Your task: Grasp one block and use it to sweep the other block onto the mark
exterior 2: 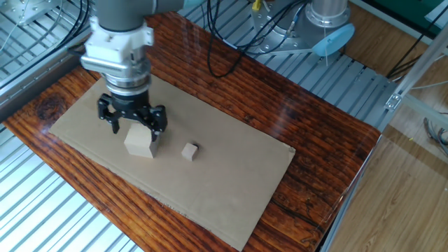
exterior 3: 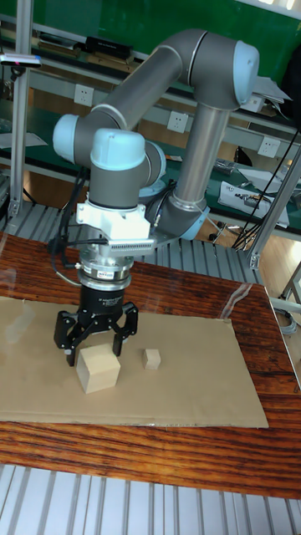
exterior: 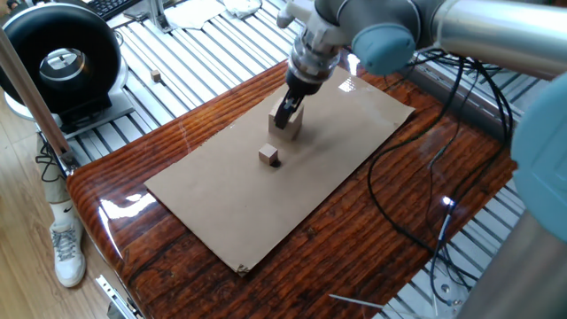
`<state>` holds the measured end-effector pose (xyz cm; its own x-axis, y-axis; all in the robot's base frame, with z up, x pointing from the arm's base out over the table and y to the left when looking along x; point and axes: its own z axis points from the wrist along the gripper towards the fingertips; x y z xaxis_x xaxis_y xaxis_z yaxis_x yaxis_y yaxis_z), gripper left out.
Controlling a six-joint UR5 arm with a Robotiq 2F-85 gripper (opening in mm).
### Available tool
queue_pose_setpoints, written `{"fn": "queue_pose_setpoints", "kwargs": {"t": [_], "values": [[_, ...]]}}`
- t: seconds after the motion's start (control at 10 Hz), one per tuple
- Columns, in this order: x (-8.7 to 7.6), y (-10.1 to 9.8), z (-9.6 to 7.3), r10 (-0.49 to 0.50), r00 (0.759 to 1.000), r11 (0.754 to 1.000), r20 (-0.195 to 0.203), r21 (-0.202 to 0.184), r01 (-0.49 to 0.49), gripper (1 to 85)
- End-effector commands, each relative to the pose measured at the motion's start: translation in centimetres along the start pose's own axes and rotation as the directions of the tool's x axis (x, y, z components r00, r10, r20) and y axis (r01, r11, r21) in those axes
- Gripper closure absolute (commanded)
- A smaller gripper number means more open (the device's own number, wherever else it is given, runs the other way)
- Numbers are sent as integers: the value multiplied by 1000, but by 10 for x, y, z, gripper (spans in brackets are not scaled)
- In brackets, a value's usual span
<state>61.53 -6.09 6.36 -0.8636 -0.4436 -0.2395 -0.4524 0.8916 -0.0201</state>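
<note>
The large pale block (exterior 2: 140, 143) rests on the brown cardboard (exterior 2: 231, 175), with my gripper (exterior 2: 132, 124) open above it. In the tall fixed view the same block (exterior 3: 98, 369) sits below the black fingers (exterior 3: 65, 336). The small tan cube (exterior 2: 189, 151) stands alone to the right of the block, with a clear gap between them. From the opposite side the gripper (exterior: 288, 112) is above the block (exterior: 287, 126) beyond the small cube (exterior: 268, 156). A dark dot, the mark (exterior: 276, 163), shows right against the small cube's edge.
The cardboard lies on a glossy wooden table (exterior: 115, 190) framed by metal slats. Black cables (exterior: 416, 168) trail over the table's right side. A round black device (exterior: 60, 60) stands off the table at the left. Another tiny cube (exterior: 156, 76) lies on the slats.
</note>
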Motion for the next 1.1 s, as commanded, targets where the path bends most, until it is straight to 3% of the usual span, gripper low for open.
{"fn": "queue_pose_setpoints", "kwargs": {"t": [0.0, 0.1, 0.2, 0.3, 0.4, 0.5, 0.7, 1.0], "values": [[-11, -7, -25, 10, 999, 999, -33, -32, -11, 233], [-9, -10, -25, 19, 999, 1000, -47, -20, -20, 457], [-10, -11, -24, 31, 998, 999, -49, -15, -31, 613], [-13, -13, -25, 47, 998, 999, -43, -9, -47, 700], [-13, -17, -26, 42, 998, 999, -40, 3, -42, 723], [-18, -10, -26, 65, 998, 998, -27, -24, -66, 723], [-11, -31, -25, 53, 998, 998, -37, 45, -51, 743], [-6, -36, -28, 30, 998, 999, -48, 26, -28, 763]]}}
